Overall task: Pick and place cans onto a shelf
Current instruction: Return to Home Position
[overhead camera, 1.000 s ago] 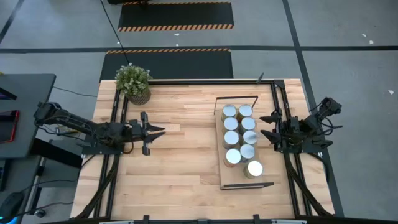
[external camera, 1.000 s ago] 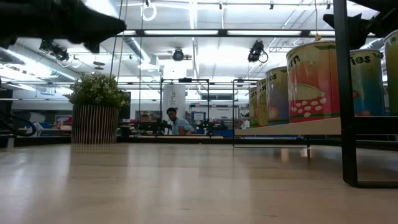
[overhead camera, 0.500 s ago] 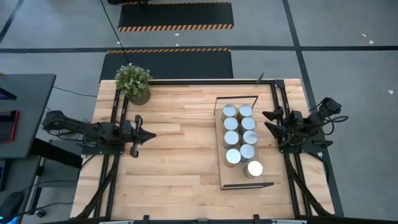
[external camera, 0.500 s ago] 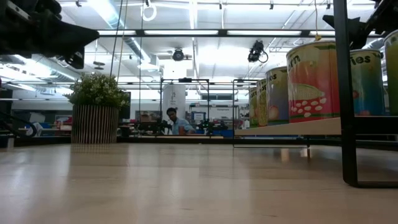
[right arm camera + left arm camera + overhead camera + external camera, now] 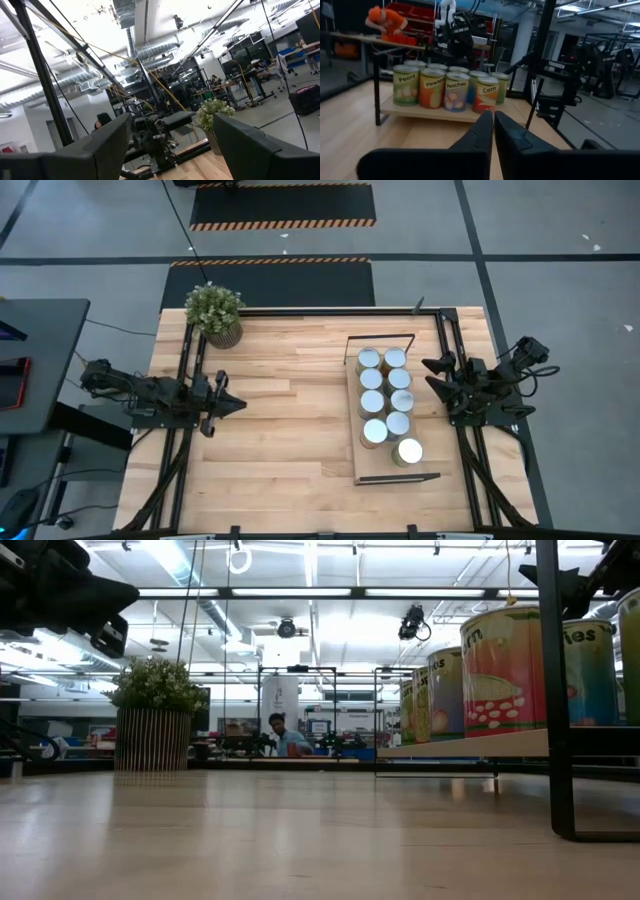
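Observation:
Several cans (image 5: 385, 402) stand upright in two rows on the shelf (image 5: 388, 470), a light-wood board with black end frames, right of the table's middle. The left wrist view shows their labelled sides (image 5: 445, 89) on the board (image 5: 427, 114). My left gripper (image 5: 238, 402) is shut and empty at the table's left edge, pointing level at the cans from well short of them; its fingertips (image 5: 493, 120) are closed together. At the right edge, beside the shelf, my right gripper (image 5: 432, 377) stands open with nothing between its fingers (image 5: 172, 135).
A potted plant (image 5: 213, 313) stands at the table's far left corner, also visible in the low view (image 5: 153, 710). Black frame rails (image 5: 186, 370) run along both table sides. Bare plank tabletop (image 5: 290, 430) lies between the left arm and the shelf. People work in the room beyond.
My left gripper has drawn back toward the table's left edge, sunk a little and rolled slightly. My right gripper has stayed in place but turned a little at the wrist. The cans and the shelf have not moved.

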